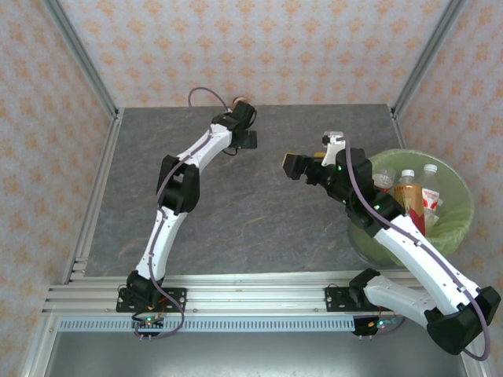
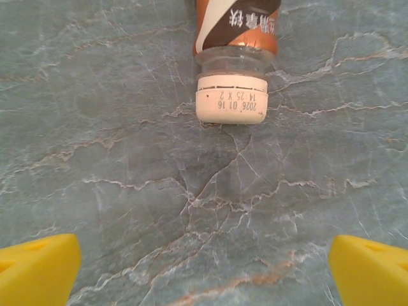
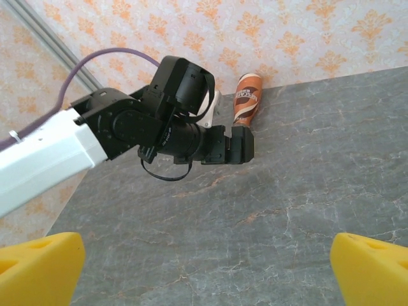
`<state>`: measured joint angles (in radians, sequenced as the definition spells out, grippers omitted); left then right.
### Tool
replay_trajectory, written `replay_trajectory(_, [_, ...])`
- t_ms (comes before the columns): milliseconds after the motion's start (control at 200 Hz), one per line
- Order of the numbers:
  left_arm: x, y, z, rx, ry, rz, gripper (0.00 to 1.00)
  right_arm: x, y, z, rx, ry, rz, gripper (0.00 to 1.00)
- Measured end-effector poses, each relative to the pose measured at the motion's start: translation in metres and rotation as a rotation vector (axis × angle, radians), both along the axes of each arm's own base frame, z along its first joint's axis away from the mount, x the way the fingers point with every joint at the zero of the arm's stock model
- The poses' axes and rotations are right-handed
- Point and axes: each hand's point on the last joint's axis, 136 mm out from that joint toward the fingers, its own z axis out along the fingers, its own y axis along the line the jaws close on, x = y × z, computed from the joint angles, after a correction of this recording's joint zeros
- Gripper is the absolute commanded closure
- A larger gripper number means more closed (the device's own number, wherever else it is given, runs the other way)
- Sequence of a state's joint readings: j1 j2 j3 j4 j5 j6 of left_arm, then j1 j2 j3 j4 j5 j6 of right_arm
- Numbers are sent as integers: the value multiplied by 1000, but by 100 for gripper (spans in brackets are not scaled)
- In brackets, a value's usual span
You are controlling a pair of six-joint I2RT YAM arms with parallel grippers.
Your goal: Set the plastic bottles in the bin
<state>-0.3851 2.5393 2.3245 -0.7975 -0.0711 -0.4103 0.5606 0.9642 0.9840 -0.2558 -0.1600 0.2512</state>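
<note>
The left gripper [image 2: 204, 274] has its yellow fingertips [image 2: 38, 268] spread wide at the two lower corners of its wrist view, holding nothing. Only bare grey marbled table [image 2: 115, 191] lies between them and the brown bottle [image 2: 231, 105]. This bottle lies on its side at the top centre of that frame, with its white cap towards the camera and its brown-and-white label running off the upper edge.

From above, it sits at the far edge of the table against the patterned back wall [image 1: 314, 47], just beyond the left gripper. In the right wrist view, the left arm [image 3: 44, 153] and its purple cable [image 3: 115, 54] reach across the upper left, and the bottle shows just to the right of its black wrist.

The right gripper [image 3: 207, 271] is also spread and empty, and sits over the table in mid-frame. The bin [image 1: 460, 228], lined in light green, stands at the right of the overhead picture. Its left rim is crossed by the right arm [image 1: 409, 243]. Several capped bottles [image 1: 405, 188] stand inside it.
</note>
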Motion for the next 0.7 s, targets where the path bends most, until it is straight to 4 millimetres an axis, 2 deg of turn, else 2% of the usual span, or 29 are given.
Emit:
replay_trajectory(230, [15, -5, -28, 12, 14, -6, 2, -1, -7, 6, 14, -22, -33, 1])
replay_trajectory(300, [20, -6, -26, 16, -1, -12, 6, -3, -9, 7, 15, -28, -41, 1])
replay_trajectory(460, [31, -4, -26, 26, -34, -12, 16, -3, -14, 10, 15, -42, -62, 1])
replay_trajectory(701, [61, 4, -24, -39, -124, 40, 39, -2, -19, 10, -2, -48, -84, 1])
